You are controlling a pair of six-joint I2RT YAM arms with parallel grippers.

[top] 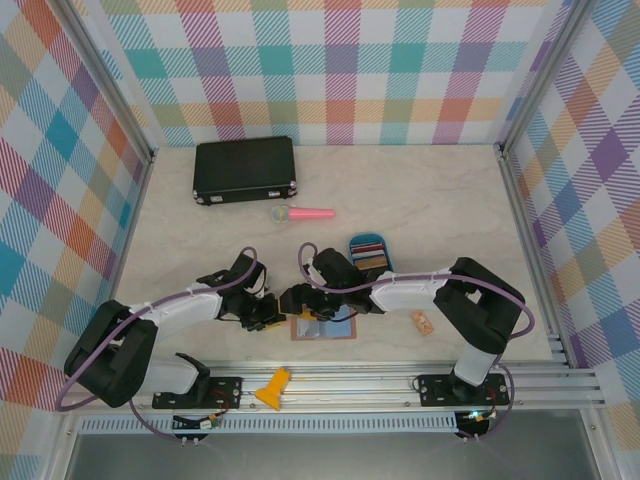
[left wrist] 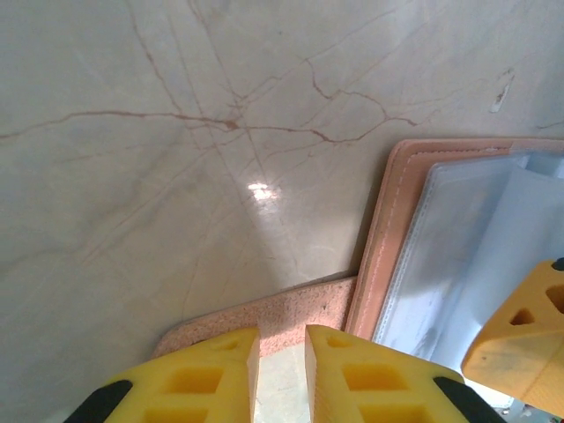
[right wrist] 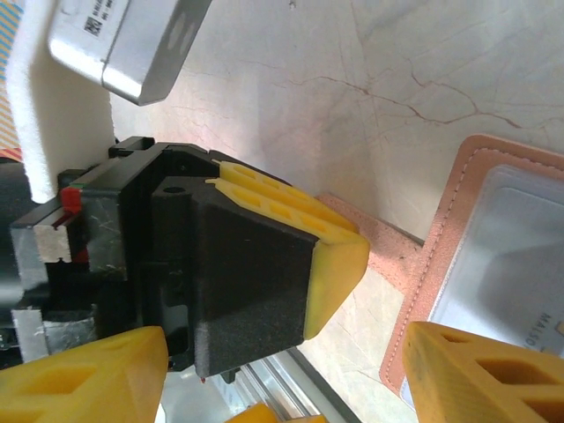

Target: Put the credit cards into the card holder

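Note:
The card holder point(top: 325, 328) lies open and flat near the table's front edge, with a pinkish stitched border point(left wrist: 381, 233) and clear sleeves point(left wrist: 467, 256). Its pink tab point(left wrist: 291, 315) sticks out to the left. My left gripper point(left wrist: 282, 345) is nearly shut, with only the tab and bare table in the narrow slit, and its tips rest on that tab. My right gripper point(right wrist: 282, 379) hovers open over the holder's left edge point(right wrist: 441, 238), with the left gripper's fingers point(right wrist: 291, 207) in front of it. The credit cards point(top: 369, 252) stand in a blue oval tray behind the holder. Print shows under a sleeve point(right wrist: 545, 330).
A black case point(top: 245, 170) sits at the back left, with a pink stick-like item point(top: 305, 213) in front of it. A small orange piece point(top: 422, 322) lies right of the holder. A yellow part point(top: 272, 388) rests on the front rail. Checked walls enclose the table.

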